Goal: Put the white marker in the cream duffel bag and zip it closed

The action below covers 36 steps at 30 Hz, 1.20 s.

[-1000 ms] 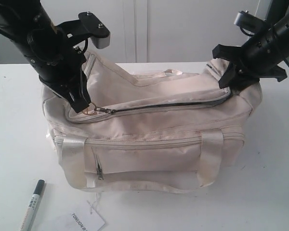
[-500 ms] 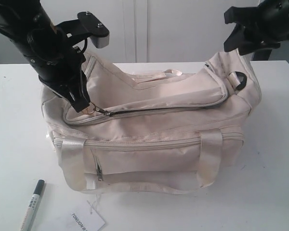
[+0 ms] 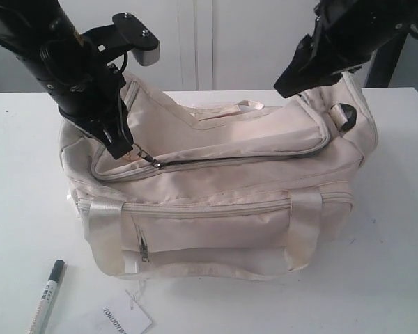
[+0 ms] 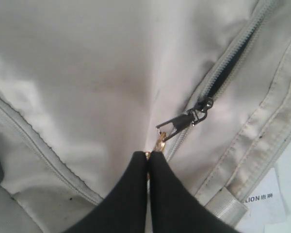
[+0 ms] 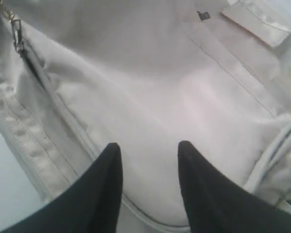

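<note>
Both over cream duffel bag (image 3: 216, 188): left gripper (image 4: 148, 154) pinching gold ring pull (image 4: 160, 143) (white marker (image 3: 47, 296) outside), right gripper (image 5: 148, 145) spread.

Black fingers (image 4: 123, 194), pressed together, pinch the gold ring pull (image 4: 160, 142) of the cream duffel bag (image 4: 87, 73); a paper tag (image 4: 264, 204) lies beside the bag.

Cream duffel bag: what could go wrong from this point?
The left gripper pinches only the gold ring pull; a tug could slip it free. The right gripper hangs open above the cream duffel bag, so nothing braces it and it may drag. The white marker lies on the table; zipping now would leave it out.
</note>
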Each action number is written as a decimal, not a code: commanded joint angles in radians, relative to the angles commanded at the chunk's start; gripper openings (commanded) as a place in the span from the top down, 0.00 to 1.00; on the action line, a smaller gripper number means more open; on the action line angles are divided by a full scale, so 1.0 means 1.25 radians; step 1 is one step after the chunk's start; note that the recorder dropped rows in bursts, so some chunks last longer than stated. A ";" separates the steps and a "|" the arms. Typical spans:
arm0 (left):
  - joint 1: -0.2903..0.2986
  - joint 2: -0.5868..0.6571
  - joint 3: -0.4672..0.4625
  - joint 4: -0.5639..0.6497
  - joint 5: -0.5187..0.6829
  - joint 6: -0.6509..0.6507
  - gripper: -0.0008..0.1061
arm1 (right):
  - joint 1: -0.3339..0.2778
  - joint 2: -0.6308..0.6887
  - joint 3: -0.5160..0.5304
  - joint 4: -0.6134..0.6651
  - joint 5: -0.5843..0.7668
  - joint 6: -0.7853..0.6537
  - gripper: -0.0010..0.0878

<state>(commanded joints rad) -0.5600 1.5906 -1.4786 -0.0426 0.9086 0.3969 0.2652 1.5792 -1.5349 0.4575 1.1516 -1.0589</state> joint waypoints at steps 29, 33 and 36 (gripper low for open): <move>0.000 0.000 0.000 -0.001 -0.008 0.000 0.99 | 0.115 0.000 0.191 -0.148 -0.139 -0.158 0.43; 0.000 0.000 0.000 -0.001 -0.012 0.000 0.99 | 0.115 0.000 0.212 -0.148 -0.181 -0.156 0.44; 0.000 0.000 0.000 -0.001 -0.012 0.000 0.99 | 0.115 0.000 0.223 -0.144 -0.215 -0.156 0.44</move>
<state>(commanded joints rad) -0.5600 1.5906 -1.4786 -0.0443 0.8941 0.3969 0.4087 1.5792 -1.2557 0.2772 0.8829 -1.2541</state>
